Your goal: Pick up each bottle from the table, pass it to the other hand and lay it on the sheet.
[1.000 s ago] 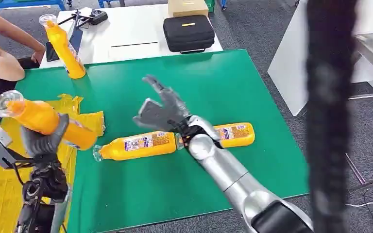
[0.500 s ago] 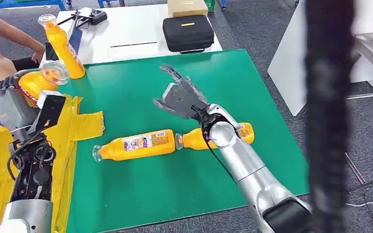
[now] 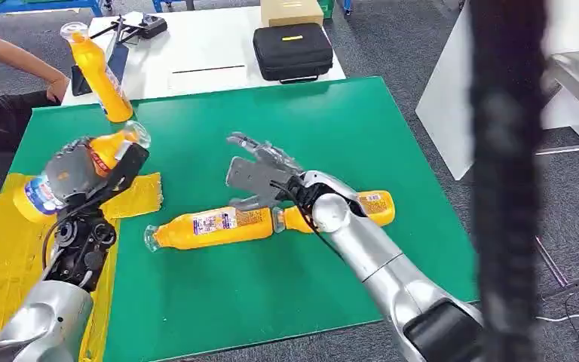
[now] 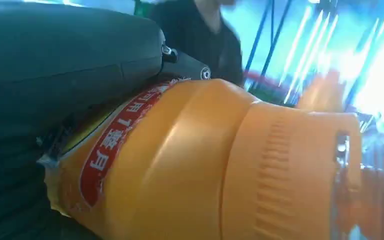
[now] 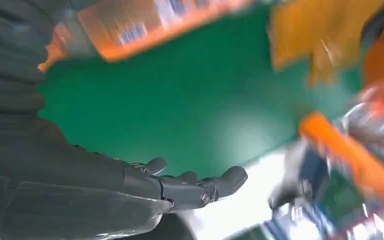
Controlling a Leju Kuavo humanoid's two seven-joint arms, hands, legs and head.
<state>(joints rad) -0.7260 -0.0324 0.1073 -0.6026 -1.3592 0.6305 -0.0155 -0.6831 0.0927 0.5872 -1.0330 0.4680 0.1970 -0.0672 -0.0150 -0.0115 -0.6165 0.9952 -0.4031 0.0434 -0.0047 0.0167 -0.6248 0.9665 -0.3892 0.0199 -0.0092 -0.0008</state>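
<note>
While the head view looks down on the green surface (image 3: 219, 302), the left robot hand (image 3: 75, 172) grips an orange bottle (image 3: 83, 170) above the yellow sheet (image 3: 0, 256), which lies along the surface's left side. This held bottle is tilted, its clear cap end pointing up and toward the middle of the surface, its base out over the sheet. The right robot hand (image 3: 260, 175) hangs over the middle of the surface with its fingers spread apart and nothing in them. Just below it two more orange bottles lie on their sides on the green: the nearer lying bottle (image 3: 211, 225) points its cap toward the sheet, and the farther lying bottle (image 3: 366, 207) is partly hidden behind the right arm. A fourth bottle (image 3: 102, 74) stands upright at the far left edge of the green surface, near a person's arm (image 3: 22, 53). Beyond lies a white table (image 3: 211, 45) with a black case (image 3: 292, 50).

Seen from the left wrist, the held bottle (image 4: 205, 165) fills the frame, its red-banded label pressed against the dark left robot hand (image 4: 65, 70).

Seen from the right wrist, the right robot hand's fingers (image 5: 200, 187) stretch out open over the green surface (image 5: 180, 100), with a blurred lying bottle (image 5: 145, 22) and the yellow sheet (image 5: 325, 30) beyond.
</note>
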